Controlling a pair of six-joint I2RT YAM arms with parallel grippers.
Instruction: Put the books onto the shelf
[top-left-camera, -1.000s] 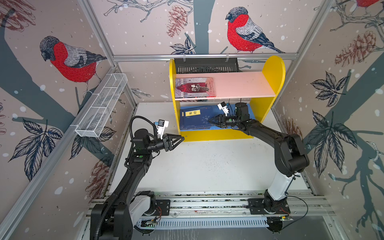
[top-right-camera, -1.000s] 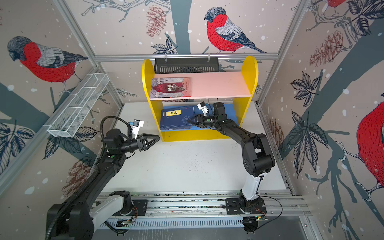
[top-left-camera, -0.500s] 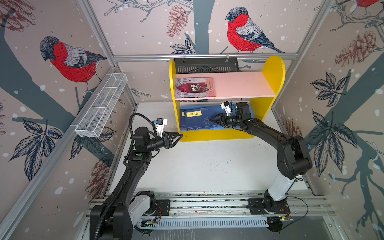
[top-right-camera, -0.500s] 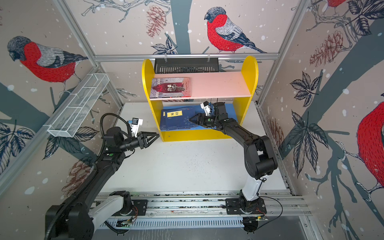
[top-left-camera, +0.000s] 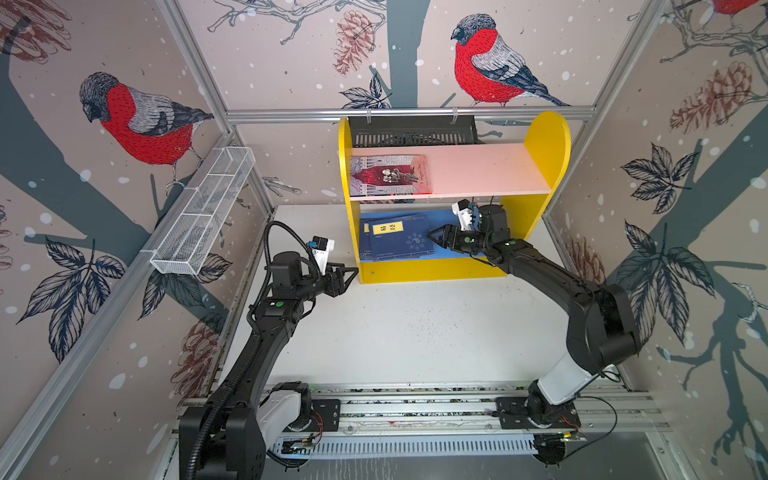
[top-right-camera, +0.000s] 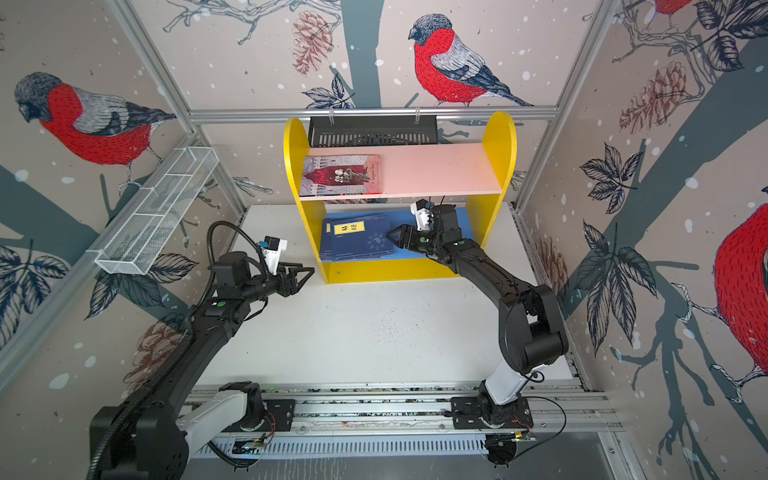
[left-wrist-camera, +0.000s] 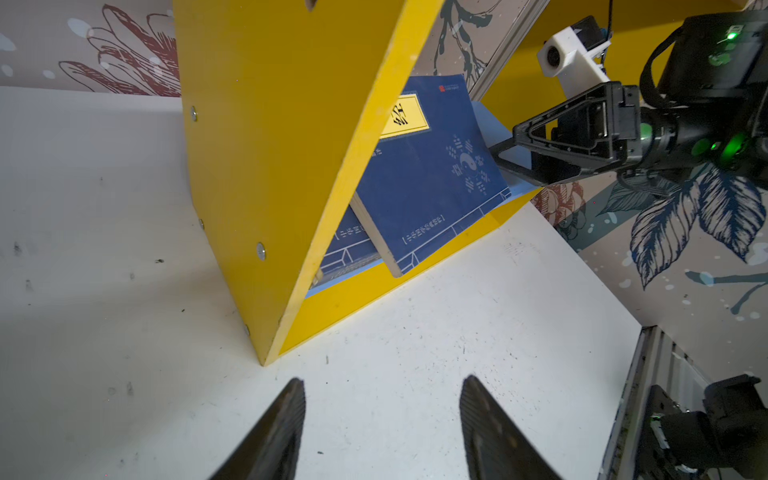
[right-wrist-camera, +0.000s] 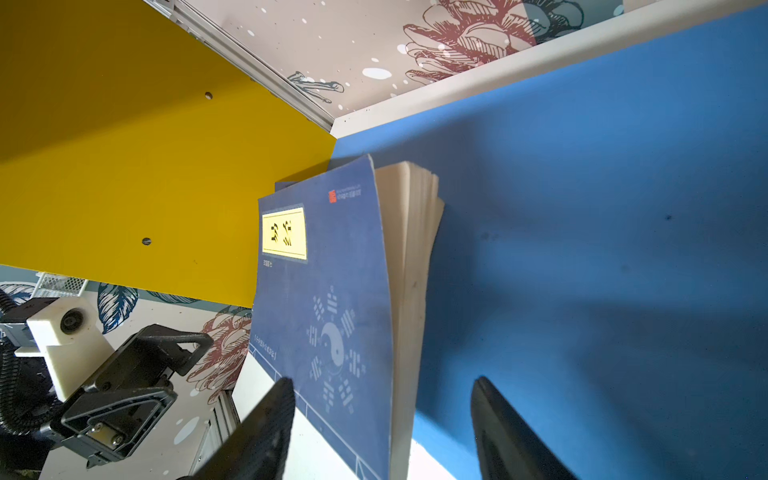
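Since no book lies on the white desk (top-left-camera: 415, 332), the job looks close to finished, and the positions of the arms fit that reading. Well to the left of the shelf (top-left-camera: 548, 141), the white wire mesh basket (top-left-camera: 203, 212) hangs on the wall and plays no part. Nearer, the left tool (top-left-camera: 349, 279) hovers over the desk just outside the shelf's left side panel. Its jaws are spread and hold nothing, so it seems to be kept clear of the opening so as not to crowd the other arm.

Inside the shelf, the dark red and grey illustrated book (top-left-camera: 388, 174) lies flat at the left end of the pink upper board (top-left-camera: 478, 170). Below it, a stack of navy blue books (top-left-camera: 399, 241) with a yellow title label on top rests on the blue lower board (right-wrist-camera: 582, 208). The stack sits toward the left panel, which probably acts as a stop. How many books it holds I cannot tell. The top one sits askew, with a corner poking past the shelf's front lip.

Right of the stack, the right tool (top-left-camera: 434, 239) reaches in under the pink board. Its jaws are apart and grip nothing, with the tips just beside the top book's free edge; whether they touch it is unclear. That pose would suit squaring up the skewed book.
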